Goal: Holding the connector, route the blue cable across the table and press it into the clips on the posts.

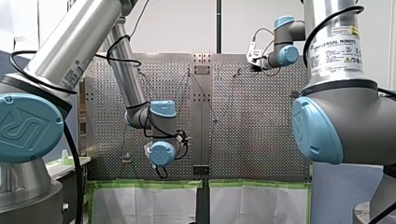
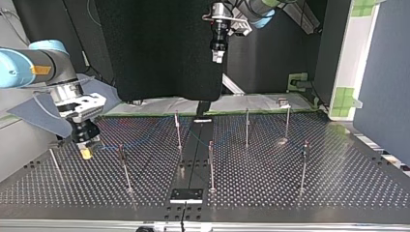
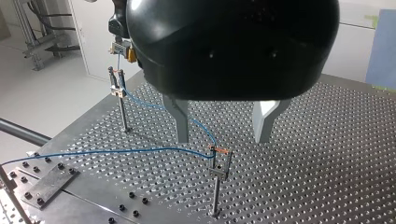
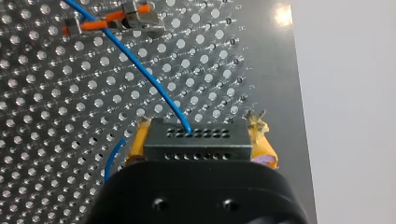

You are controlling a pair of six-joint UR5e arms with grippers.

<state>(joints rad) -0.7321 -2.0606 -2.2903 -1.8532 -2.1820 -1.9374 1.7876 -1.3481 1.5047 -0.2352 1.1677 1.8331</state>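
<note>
The robot's right gripper (image 4: 200,135) was clamped on the one grey connector (image 4: 196,145), a yellow pad (image 4: 261,149) on each of its two sides, low over the perforated table (image 4: 56,116). A single blue cable (image 4: 140,63) left the connector's face and ran to an orange-tipped clip (image 4: 116,21) just ahead. In the left wrist view the cable passed at the clips of two posts, a far one (image 3: 122,109) beside the right gripper and a near one (image 3: 217,186). Above that near post hung the left gripper (image 3: 223,123), its two metal fingers (image 3: 182,121) spread apart and holding nothing. Across the table, seven posts (image 2: 211,166) could be counted clearly in the top view.
</note>
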